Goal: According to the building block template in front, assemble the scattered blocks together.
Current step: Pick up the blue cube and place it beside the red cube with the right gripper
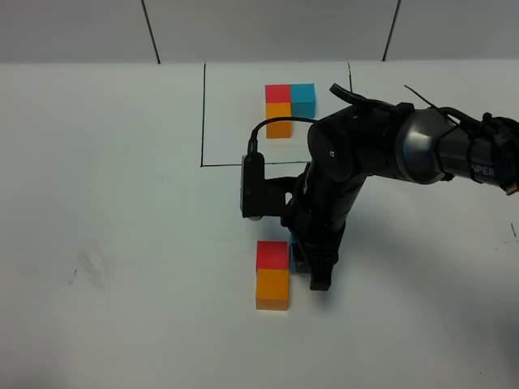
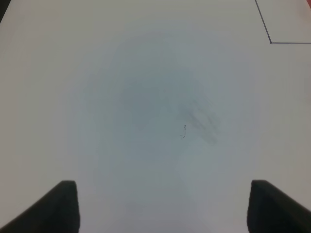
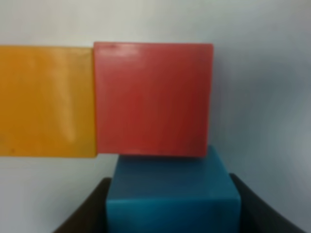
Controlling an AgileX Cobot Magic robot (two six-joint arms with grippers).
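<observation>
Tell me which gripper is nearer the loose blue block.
Right. The right gripper straddles the blue block beside the red block; the left gripper sees only bare table.

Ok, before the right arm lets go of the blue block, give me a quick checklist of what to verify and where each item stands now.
1. Blue block sits between the right gripper fingers: ok, the dark fingers flank both of its sides.
2. Blue block against the red block: ok, they look flush in the right wrist view.
3. Red block joined to the orange block: ok, no visible gap.
4. Layout matches the building block template, red with orange on one side and blue on the adjacent side: ok by the wrist view; the arm hides blue from above.
5. Left gripper clear of the work: ok, open over bare table.
</observation>
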